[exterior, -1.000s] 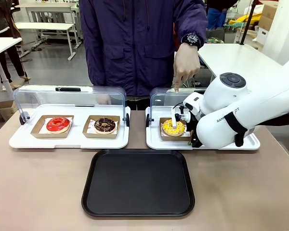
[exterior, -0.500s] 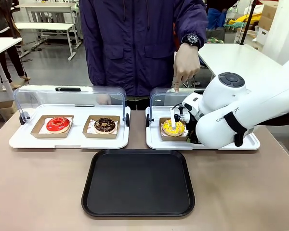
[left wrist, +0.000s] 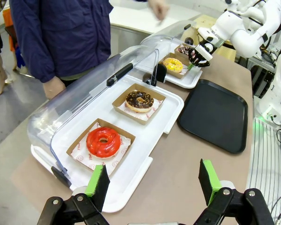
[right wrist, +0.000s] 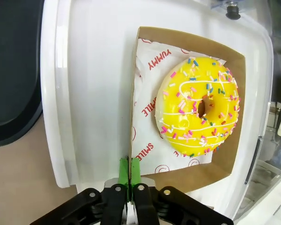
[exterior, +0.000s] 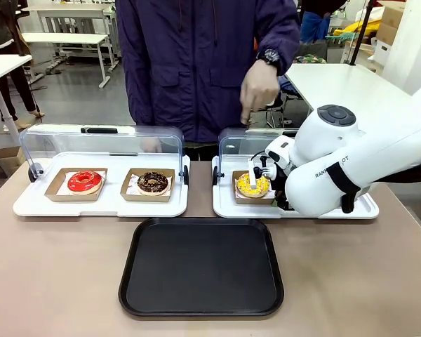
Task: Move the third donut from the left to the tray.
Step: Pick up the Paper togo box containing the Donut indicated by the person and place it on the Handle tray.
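The right gripper [right wrist: 130,174] was pinched shut on the brown holder's [right wrist: 136,89] wall — the third donut [right wrist: 199,113] sat inside it; the left gripper [left wrist: 152,183] was spread open.

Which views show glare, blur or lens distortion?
Front view: soft even light, faint sheen on the tray, the person's raised hand slightly motion-blurred. Left wrist view: wide-angle bending of the table edges, reflections on the clear lid. Right wrist view: sharp on the third donut, background past the lid blurred.
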Controlling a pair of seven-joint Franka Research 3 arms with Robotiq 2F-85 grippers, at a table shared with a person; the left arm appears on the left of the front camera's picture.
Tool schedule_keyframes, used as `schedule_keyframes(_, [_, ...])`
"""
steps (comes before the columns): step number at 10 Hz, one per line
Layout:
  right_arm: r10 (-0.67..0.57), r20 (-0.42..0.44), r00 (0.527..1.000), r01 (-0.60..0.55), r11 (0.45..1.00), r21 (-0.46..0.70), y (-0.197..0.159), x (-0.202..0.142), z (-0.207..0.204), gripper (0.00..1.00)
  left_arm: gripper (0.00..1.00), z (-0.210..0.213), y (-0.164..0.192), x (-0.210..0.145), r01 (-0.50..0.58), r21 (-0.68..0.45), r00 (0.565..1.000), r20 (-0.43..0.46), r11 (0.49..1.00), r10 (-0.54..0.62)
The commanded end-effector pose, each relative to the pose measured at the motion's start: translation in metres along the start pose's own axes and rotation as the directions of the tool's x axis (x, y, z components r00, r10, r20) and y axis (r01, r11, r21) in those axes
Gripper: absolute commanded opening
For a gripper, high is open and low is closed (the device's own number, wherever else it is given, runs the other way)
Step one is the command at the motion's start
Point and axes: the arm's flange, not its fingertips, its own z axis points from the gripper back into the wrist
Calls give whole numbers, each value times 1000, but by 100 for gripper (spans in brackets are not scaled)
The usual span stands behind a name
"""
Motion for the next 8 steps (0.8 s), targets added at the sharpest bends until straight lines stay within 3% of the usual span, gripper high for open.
schedule_keyframes(1, [-7,6,1000,7,1000,5,-3,2,9,0,100,1,-1,2,11,-5,1000,11,1000,-11])
schedule_keyframes(2, [19,49,999,-27,987,156,-16,2,5,0,100,1,-1,2,11,-5,1000,11,1000,-11])
schedule_keyframes(3, [-1,0,1000,1,1000,0,0,0,1,0,100,1,-1,2,11,-5,1000,11,1000,-11])
schedule_keyframes(5, [3,16,1000,-4,999,44,-1,7,-1,2,100,1,-1,2,11,-5,1000,11,1000,-11])
schedule_keyframes(8, [-50,-40,998,46,995,-84,6,4,58,2,100,1,-1,2,11,-5,1000,11,1000,-11])
